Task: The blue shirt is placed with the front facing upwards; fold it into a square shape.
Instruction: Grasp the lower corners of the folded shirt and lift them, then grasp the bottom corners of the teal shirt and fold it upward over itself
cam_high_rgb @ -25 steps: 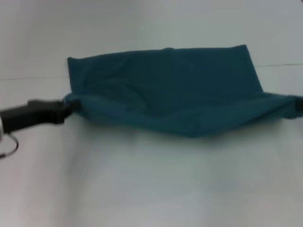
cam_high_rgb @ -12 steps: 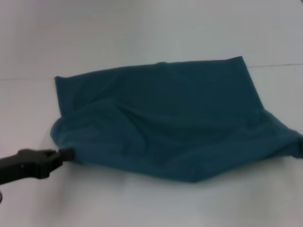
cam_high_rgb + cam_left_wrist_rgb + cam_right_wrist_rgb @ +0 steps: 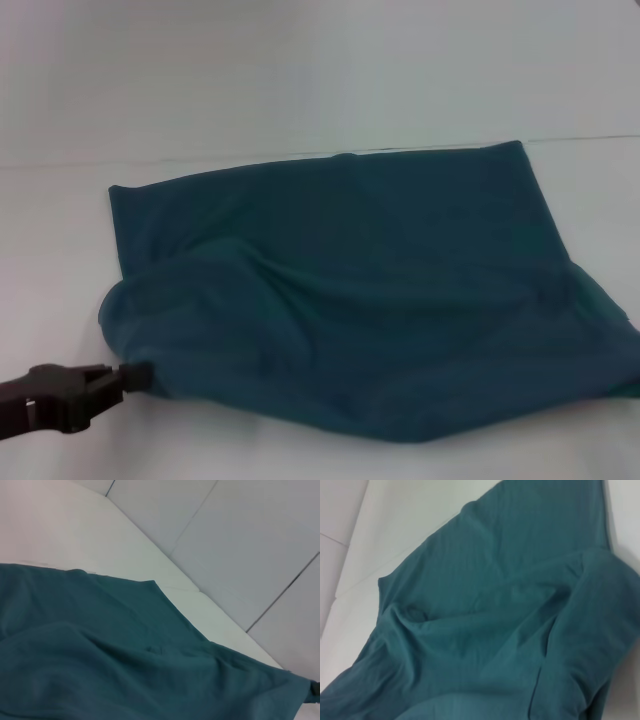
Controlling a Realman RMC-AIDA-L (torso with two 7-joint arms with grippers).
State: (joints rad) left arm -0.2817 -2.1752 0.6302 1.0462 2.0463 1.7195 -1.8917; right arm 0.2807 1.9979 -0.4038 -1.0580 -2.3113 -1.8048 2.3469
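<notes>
Pinching the near-left corner of the blue shirt (image 3: 350,290), with the left gripper (image 3: 132,376) clenched on a small bunch of cloth low at the left edge of the head view, its fingers (image 3: 138,373) dark and closed tight around the fabric just above the counter (image 3: 300,80). Reaching in from the lower left on a black arm, nearly level with the white surface.

Spreading outward from that corner: a rounded, puffed fold along the shirt's left side, then a broad teal sheet draped across the middle of the counter, plain side up, no lettering showing. Lying flat along the far edge, with two far corners squared off, the right one higher in the head view than the left. Sagging in soft creases toward the near edge, which runs in a loose curve to the lower right.

Running off the right border of the head view at the shirt's near-right corner; right gripper not seen there, but clenched on the cloth. Showing only rumpled teal cloth and pale counter in the right wrist view, and in the left wrist view the shirt (image 3: 125,670) stretching away over the white counter toward a paneled wall (image 3: 240,540).
</notes>
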